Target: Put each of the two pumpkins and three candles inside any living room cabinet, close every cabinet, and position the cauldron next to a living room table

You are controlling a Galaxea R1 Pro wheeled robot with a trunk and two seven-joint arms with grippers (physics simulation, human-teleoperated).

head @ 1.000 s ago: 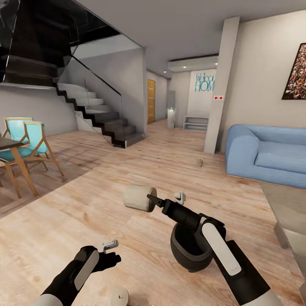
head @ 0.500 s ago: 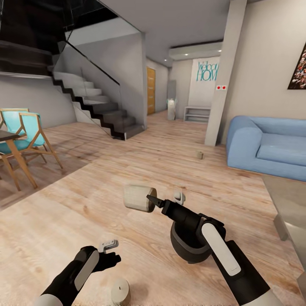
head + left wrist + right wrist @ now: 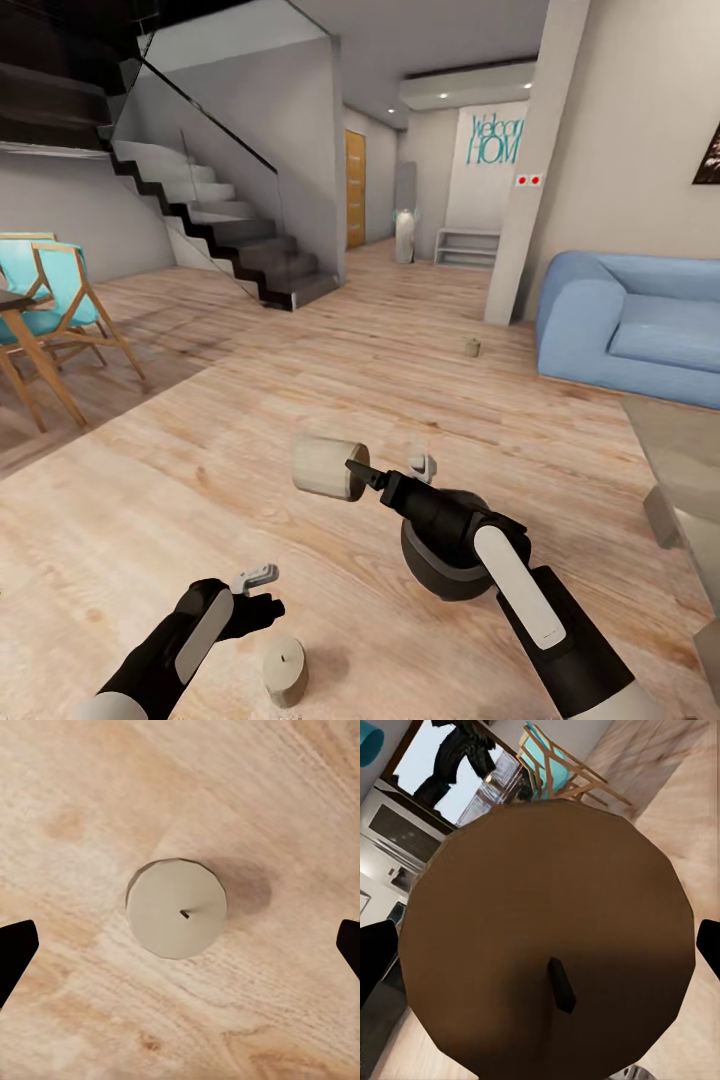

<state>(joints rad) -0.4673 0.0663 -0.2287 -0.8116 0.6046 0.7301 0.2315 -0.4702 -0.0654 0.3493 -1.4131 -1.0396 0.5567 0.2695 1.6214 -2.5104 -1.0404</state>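
My right gripper is shut on a tan candle, held sideways in the air; in the right wrist view its wick end faces the camera. The black cauldron stands on the floor under my right forearm. A second candle stands upright on the floor just beside my left gripper, which is open. The left wrist view looks straight down on that candle, centred between the spread fingertips. Farther off, a third candle sits on the floor near the sofa. Pumpkins and cabinet are out of view.
A blue sofa stands at the right, with the glass coffee table in front of it at the picture's right edge. Teal dining chairs are at the left, the staircase behind them, and a pillar beside the sofa.
The whole picture has shifted, so the camera has moved. The floor candle by my left gripper now shows in full. Both arms hold their poses, the right still carrying its candle.
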